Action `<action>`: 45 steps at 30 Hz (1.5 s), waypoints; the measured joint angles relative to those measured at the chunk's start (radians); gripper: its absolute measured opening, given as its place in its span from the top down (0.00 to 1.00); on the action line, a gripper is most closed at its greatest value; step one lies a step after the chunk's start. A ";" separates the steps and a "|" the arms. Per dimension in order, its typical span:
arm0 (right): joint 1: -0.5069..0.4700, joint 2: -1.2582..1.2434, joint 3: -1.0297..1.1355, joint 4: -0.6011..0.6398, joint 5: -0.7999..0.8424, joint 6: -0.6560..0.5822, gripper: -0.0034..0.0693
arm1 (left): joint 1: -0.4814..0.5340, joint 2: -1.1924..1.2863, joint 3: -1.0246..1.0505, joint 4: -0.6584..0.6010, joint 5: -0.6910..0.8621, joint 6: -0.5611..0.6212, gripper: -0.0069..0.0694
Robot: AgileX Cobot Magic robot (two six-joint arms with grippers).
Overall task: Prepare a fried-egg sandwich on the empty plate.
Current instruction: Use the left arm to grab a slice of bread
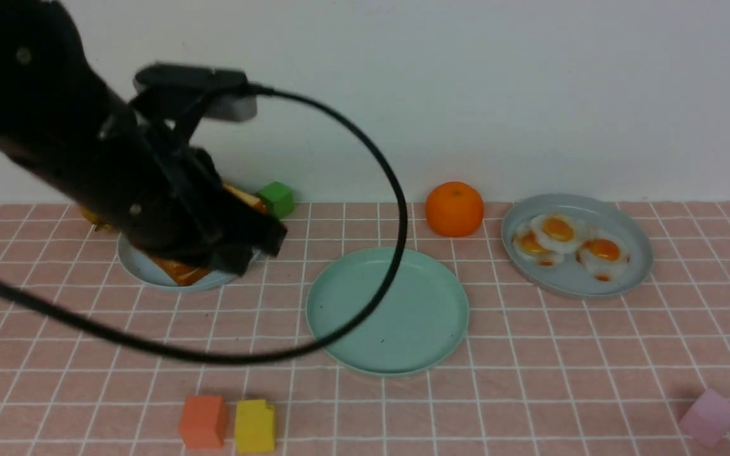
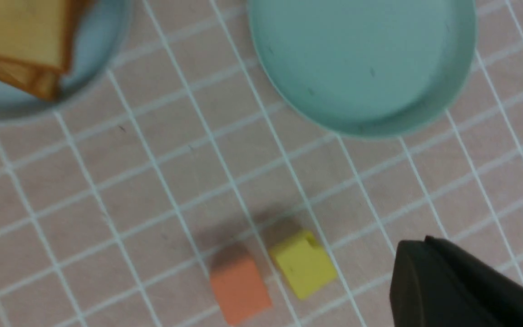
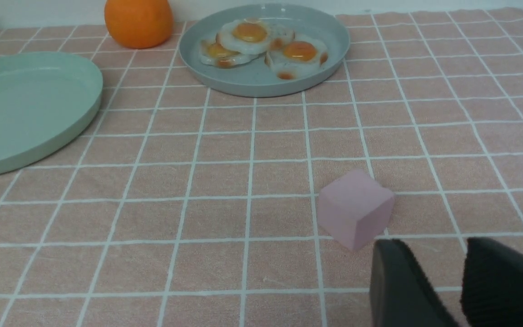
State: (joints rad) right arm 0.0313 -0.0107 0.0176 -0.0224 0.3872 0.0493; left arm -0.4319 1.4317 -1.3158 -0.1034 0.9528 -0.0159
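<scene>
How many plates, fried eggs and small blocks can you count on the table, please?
Plates: 3: mint-green plate, pale blue plate, grey-blue dish
Fried eggs: 3
Blocks: 4: green block, orange block, yellow block, pink block
Total: 10

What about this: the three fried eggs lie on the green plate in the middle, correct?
No. The three fried eggs lie in the grey-blue dish on the right; the green plate in the middle is bare. The front view shows it.
</scene>
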 joint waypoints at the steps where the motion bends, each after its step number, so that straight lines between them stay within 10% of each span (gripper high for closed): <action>1: 0.000 0.000 0.000 0.000 0.000 0.000 0.62 | 0.000 0.000 -0.008 0.011 0.000 -0.008 0.93; 16: 0.000 0.000 -0.001 0.376 -0.434 0.311 0.63 | 0.003 0.005 -0.025 0.178 0.111 -0.070 0.93; 30: 0.197 0.549 -1.013 0.235 0.726 -0.142 0.95 | 0.134 0.327 -0.215 0.161 0.098 -0.103 0.93; 37: 0.341 0.651 -1.167 0.330 0.814 -0.268 0.95 | 0.154 0.513 -0.446 0.157 0.111 -0.094 0.90; 45: 0.367 0.650 -1.167 0.353 0.807 -0.291 0.94 | 0.206 0.686 -0.587 0.173 0.156 -0.069 0.53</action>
State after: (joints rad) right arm 0.3987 0.6397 -1.1496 0.3309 1.1942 -0.2416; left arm -0.2257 2.1172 -1.9026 0.0695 1.1092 -0.0851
